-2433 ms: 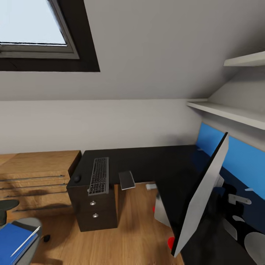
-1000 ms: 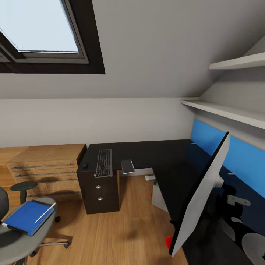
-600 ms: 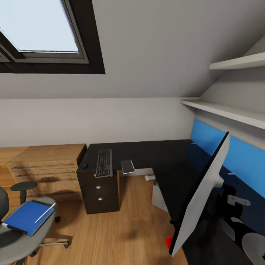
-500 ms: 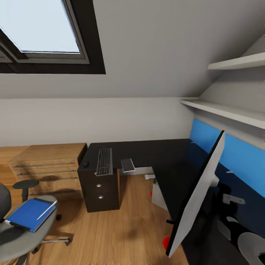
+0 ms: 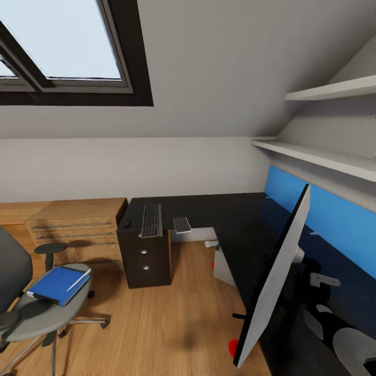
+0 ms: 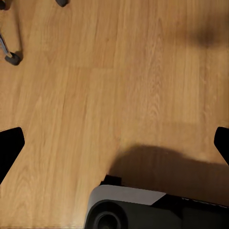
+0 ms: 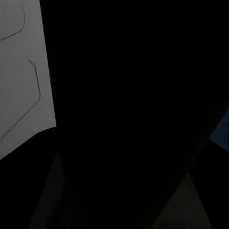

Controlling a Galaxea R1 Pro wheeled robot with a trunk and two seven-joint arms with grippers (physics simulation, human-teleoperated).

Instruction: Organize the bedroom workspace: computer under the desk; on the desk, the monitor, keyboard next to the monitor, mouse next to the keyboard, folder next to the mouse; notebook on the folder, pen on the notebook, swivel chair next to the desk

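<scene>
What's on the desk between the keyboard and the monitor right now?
In the head view, only the notebook lies between the keyboard and the monitor, near the desk edge; the rest is bare black top.

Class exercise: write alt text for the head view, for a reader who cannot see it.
An L-shaped black desk holds a keyboard and a small notebook at its edge; my right gripper holds a tilted monitor. At lower left, a grey swivel chair carries a blue folder with a white pen on top.
</scene>
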